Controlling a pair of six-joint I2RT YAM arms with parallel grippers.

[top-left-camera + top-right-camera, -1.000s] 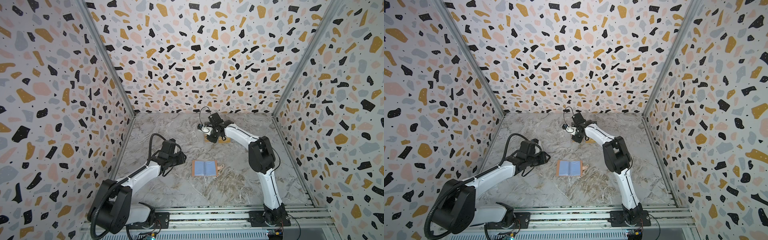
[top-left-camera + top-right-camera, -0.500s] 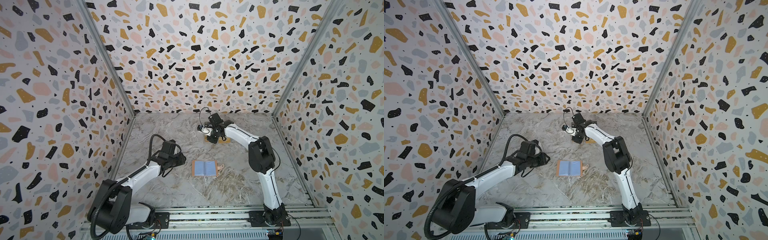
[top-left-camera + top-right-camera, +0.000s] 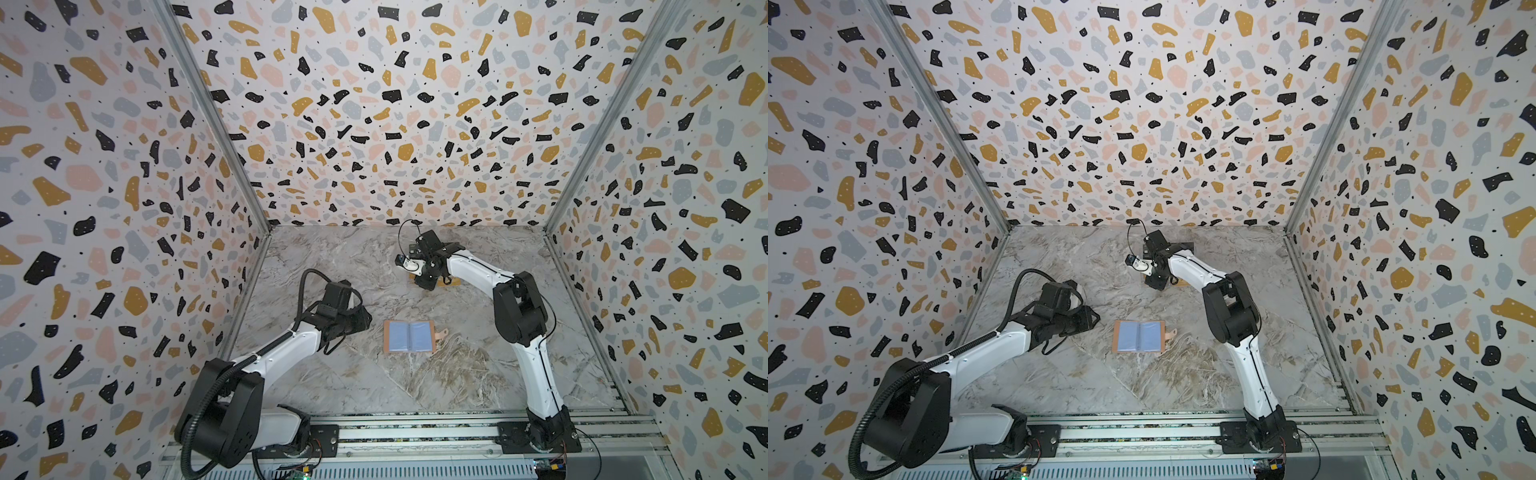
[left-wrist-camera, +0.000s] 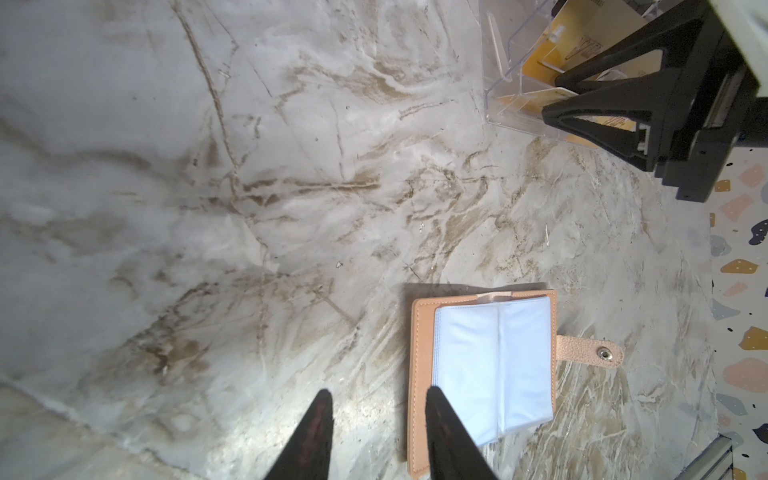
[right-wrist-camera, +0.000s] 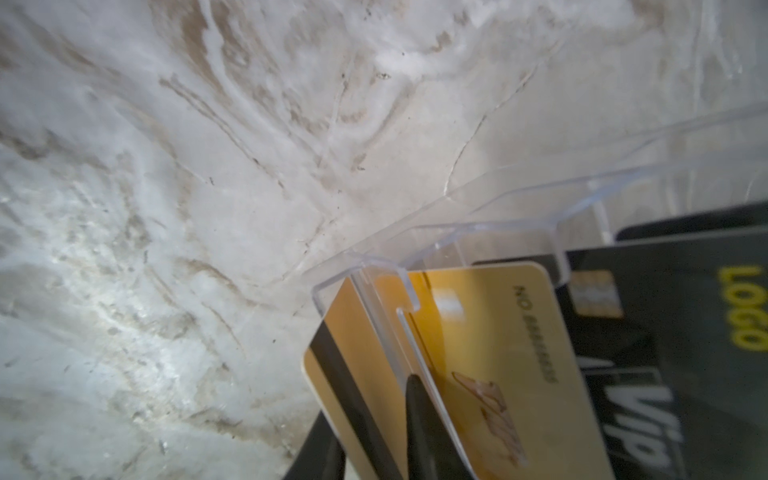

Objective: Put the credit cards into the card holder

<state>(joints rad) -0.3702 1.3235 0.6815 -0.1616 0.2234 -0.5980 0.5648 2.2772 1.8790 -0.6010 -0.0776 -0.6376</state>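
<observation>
The left arm lies low, the left gripper (image 3: 365, 322) just beside the card holder (image 3: 409, 336), fingers (image 4: 320, 428) apart and empty. The right arm reaches well behind the card holder, the right gripper (image 3: 424, 284) pointing down, jaws either side of a gold credit card (image 5: 353, 332)

Both top views are bright and sharp, with soft, even light. In the right wrist view the close gold card (image 5: 511, 332) looks blurry and the marble table (image 5: 104, 266) shines white.

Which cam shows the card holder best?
Left wrist: the card holder lies open, blue sleeves and snap tab sharp. Both top views show it small and distant. Right wrist view misses it.
</observation>
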